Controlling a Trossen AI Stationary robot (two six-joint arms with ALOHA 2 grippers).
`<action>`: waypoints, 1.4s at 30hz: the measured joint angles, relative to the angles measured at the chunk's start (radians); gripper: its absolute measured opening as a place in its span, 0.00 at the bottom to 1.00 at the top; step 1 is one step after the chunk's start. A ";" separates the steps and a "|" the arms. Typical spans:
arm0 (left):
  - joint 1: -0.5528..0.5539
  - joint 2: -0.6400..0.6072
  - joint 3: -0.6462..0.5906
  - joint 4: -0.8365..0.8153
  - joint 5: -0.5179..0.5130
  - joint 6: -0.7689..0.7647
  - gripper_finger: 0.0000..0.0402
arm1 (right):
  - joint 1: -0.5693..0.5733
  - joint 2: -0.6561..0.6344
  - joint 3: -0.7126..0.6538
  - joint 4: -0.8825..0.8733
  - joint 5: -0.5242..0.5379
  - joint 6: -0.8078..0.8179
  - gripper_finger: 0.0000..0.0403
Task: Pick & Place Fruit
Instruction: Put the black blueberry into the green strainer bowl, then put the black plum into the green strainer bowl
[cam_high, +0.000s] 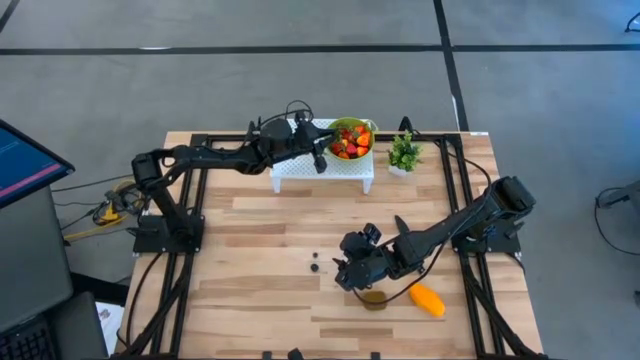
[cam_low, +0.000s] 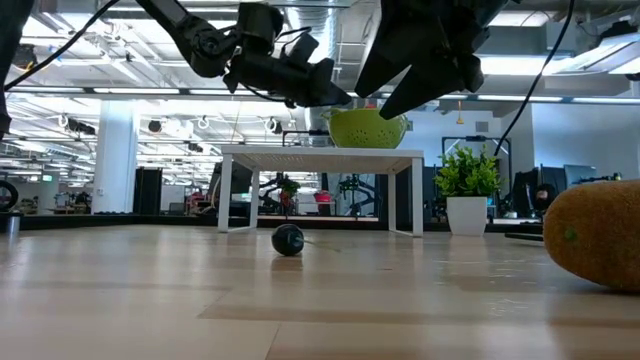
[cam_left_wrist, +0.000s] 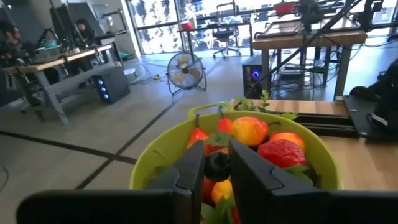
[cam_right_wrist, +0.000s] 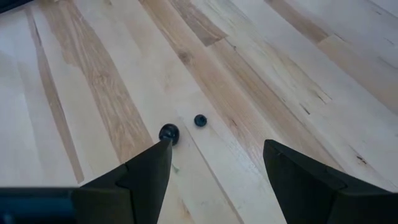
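Note:
A green bowl (cam_high: 368, 127) full of red and orange fruit (cam_left_wrist: 281, 151) stands on a small white stand (cam_high: 300, 170) at the table's far side. My left gripper (cam_left_wrist: 216, 169) reaches level over the bowl's left rim, shut on a small dark berry (cam_left_wrist: 217, 167). Two more dark berries (cam_right_wrist: 168, 133) (cam_right_wrist: 200, 120) lie on the wood near the middle. My right gripper (cam_right_wrist: 214, 163) hovers open just right of them, slanting down, touching nothing. A brown kiwi (cam_high: 375, 297) and an orange mango (cam_high: 427, 299) lie near the front edge, beside the right arm. My left gripper pinches the dark berry's two sides (cam_left_wrist: 219, 175) between its two fingers. The fingers come level from the table's left. The berry is lifted clear, over the fruit at the bowl's near rim.
A small green potted plant (cam_high: 404, 153) stands right of the stand. A slim black knife (cam_high: 399, 224) lies by the right arm. Bare wood stretches across the table's left and middle. A monitor (cam_high: 25, 160) stands beyond the left edge.

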 joint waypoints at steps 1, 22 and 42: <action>0.000 0.000 0.000 0.000 0.000 -0.002 0.15 | 0.000 0.000 0.000 0.000 0.000 0.000 0.62; -0.004 -0.052 0.000 -0.039 -0.001 -0.016 0.41 | 0.000 0.000 0.000 0.000 0.000 -0.007 0.62; -0.534 -0.286 0.000 -0.789 -0.023 0.283 0.34 | 0.036 -0.020 0.001 0.065 0.072 -0.025 0.62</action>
